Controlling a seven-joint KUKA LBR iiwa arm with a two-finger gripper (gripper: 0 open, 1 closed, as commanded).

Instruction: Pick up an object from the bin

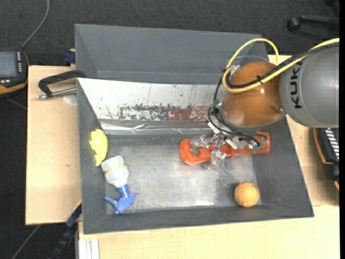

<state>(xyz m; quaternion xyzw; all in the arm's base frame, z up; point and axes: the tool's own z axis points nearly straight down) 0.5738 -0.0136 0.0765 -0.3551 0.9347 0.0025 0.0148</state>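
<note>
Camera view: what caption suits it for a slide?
Robot gripper over an orange tool in a grey bin, tan ball nearby.

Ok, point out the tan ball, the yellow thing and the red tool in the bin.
tan ball (247, 193), camera view, its middle.
yellow thing (98, 144), camera view, its middle.
red tool (190, 151), camera view, its rounded left end.

A robotics lab: KUKA arm (318, 90) over a grey metal bin (161, 53).
</note>
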